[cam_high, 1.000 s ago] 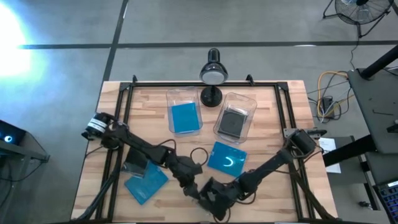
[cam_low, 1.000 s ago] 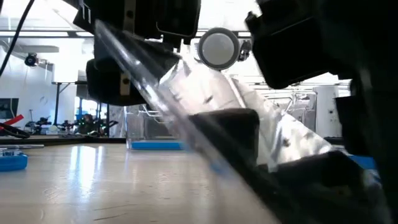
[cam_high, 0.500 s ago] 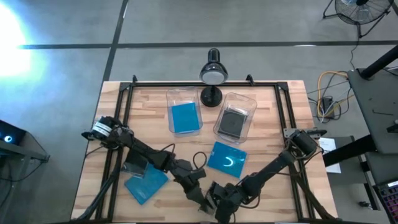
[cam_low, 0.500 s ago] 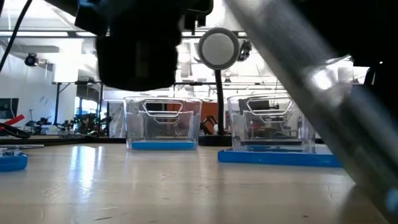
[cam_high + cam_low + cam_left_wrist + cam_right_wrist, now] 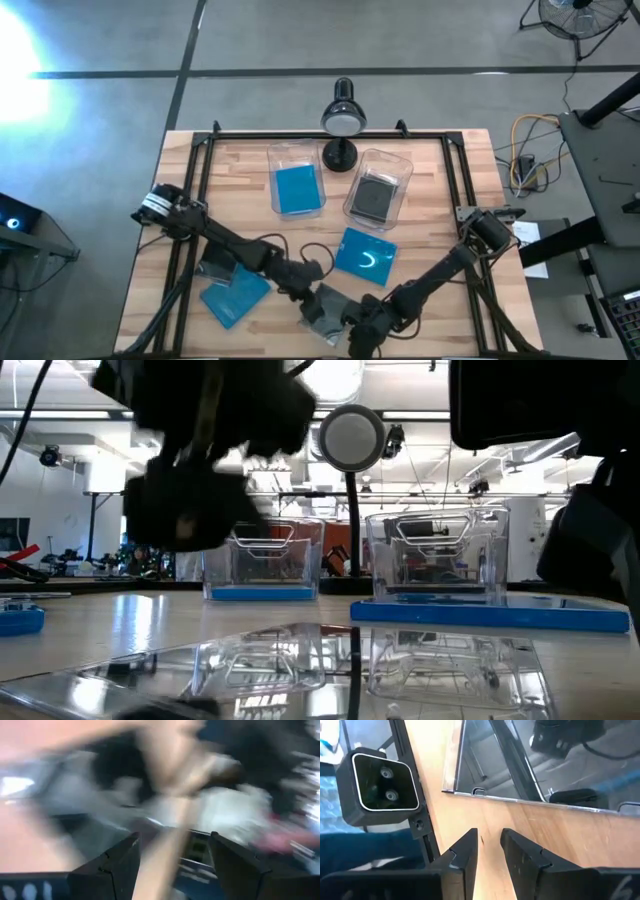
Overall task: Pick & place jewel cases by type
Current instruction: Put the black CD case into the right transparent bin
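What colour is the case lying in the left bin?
Bright blue, clearest in the high view.

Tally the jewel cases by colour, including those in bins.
Blue cases: 3 (binned, centre, front-left)
Dark cases: 2 (binned, front-left)
Clear case: 1 (front)
Total: 6

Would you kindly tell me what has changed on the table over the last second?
The clear jewel case, tilted up off the table between both grippers a second ago, now lies flat at the front edge. The right gripper is empty, jaws narrowly apart; the left gripper has drawn back. The bins, lamp and blue cases stayed put.
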{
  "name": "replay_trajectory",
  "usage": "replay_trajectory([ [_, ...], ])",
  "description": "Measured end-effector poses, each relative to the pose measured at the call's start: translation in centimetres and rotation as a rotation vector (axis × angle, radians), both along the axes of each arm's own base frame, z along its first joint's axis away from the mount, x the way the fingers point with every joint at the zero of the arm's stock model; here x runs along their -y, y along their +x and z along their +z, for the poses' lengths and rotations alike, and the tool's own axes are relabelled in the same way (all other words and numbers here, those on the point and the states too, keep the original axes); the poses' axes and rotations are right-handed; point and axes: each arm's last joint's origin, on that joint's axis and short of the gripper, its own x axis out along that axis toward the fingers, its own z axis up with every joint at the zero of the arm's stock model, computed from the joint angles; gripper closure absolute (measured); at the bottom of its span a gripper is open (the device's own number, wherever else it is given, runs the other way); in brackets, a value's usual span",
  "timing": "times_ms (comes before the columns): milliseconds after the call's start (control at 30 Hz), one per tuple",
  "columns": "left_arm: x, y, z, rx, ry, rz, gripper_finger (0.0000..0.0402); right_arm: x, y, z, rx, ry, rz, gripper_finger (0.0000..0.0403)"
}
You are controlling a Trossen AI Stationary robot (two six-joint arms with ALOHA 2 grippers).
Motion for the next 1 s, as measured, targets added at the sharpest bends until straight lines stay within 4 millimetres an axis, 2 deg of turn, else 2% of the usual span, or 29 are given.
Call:
replay_trajectory([
  [67,-0.5,-0.8,-0.3,-0.108,0.094,0.081,0.0188,-0.2,-0.2,0.0,-0.009,0.012,-0.022,0.0312],
  [200,-0.2,-1.4,-1.2,-0.217,0.087,0.133,0.0188,-0.4,-0.3,0.0,-0.031,0.054,-0.068,0.0310],
  [367,1.5,-1.1,-2.9,-0.231,0.033,0.117,0.0188,-0.3,0.0,0.1,-0.037,0.090,-0.095,0.0310],
  [533,2.1,-0.5,-3.7,-0.245,0.039,0.121,0.0188,-0.1,0.2,0.1,-0.036,0.104,-0.099,0.0312],
  [833,2.7,0.6,-3.4,-0.195,0.033,0.069,0.0188,0.4,0.7,0.2,-0.026,0.100,-0.107,0.0313],
  [1000,3.1,1.1,-2.3,-0.141,-0.006,0.047,0.0188,0.2,0.3,0.1,-0.057,0.090,-0.012,0.0314],
])
